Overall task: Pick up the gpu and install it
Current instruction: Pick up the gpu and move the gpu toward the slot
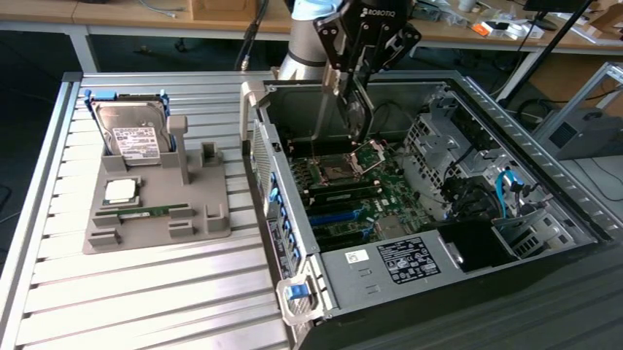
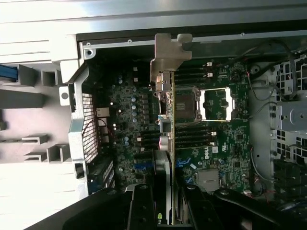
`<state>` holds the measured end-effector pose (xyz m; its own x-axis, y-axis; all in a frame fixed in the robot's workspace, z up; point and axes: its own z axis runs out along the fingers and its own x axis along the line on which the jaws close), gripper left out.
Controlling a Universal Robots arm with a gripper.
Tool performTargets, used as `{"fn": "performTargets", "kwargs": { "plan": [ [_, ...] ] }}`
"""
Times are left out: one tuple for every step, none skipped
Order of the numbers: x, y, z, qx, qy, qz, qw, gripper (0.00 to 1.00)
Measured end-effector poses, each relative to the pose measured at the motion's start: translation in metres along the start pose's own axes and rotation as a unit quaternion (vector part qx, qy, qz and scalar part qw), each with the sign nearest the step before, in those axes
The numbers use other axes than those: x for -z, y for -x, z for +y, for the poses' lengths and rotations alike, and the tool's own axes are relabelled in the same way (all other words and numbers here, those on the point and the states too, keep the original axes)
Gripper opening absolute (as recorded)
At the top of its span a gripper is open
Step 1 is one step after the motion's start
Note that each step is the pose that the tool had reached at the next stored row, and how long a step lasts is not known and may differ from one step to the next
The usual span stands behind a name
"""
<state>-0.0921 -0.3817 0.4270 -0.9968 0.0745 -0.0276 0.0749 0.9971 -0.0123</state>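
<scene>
open computer case (image 1: 545, 168) below — fingers (image 2: 139, 206) half-closed around the gpu (image 2: 165, 110), edge-on over the motherboard (image 2: 129, 120)

Bright light, glare on table (image 2: 38, 201)

Silver-grey arm (image 1: 300, 67) with light-blue joint cap (image 1: 314, 9), black pincer (image 1: 349, 86), white ROBOTIQ lettering (image 1: 378, 13) on its housing.

You have a slatted metal surface (image 1: 146, 292) with its ribs running across the exterior view. Two things sit directly on it. A grey moulded parts holder (image 1: 206, 219) lies flat toward the exterior view's left. Just beside it, toward the right, an open computer case (image 1: 380, 266) lies on its side, open face up.
</scene>
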Motion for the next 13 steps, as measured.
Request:
{"fn": "performTargets", "kwargs": {
  "plan": [
    [-0.0001,0.0006,0.0,0.0,-0.0001,0.0,1.0,0.27],
    [-0.0002,0.0012,0.0001,0.0,-0.0003,0.0,1.0,0.27],
    [-0.0002,0.0017,0.0001,0.0,-0.0004,0.0,1.0,0.27],
    [-0.0003,0.0023,0.0001,0.0,-0.0005,-0.0001,1.0,0.27],
    [-0.0004,0.003,0.0002,0.0,-0.0007,-0.0001,1.0,0.27],
    [-0.0004,0.0035,0.0002,0.0,-0.0008,-0.0001,1.0,0.27],
    [-0.0005,0.0041,0.0003,0.0,-0.001,-0.0001,1.0,0.27],
    [-0.0006,0.0046,0.0003,0.0,-0.0011,-0.0001,1.0,0.27],
    [-0.0007,0.0056,0.0004,0.0,-0.0015,-0.0001,1.0,0.27],
    [-0.0009,0.0068,0.0004,0.0,-0.0016,-0.0001,1.0,0.27],
    [-0.001,0.0075,0.0005,0.0,-0.0018,-0.0001,1.0,0.27],
    [-0.0011,0.0085,0.0005,0.0,-0.0019,-0.0002,1.0,0.27],
    [-0.0013,0.01,0.0006,0.0,-0.0021,-0.0002,1.0,0.27]
  ]
}}
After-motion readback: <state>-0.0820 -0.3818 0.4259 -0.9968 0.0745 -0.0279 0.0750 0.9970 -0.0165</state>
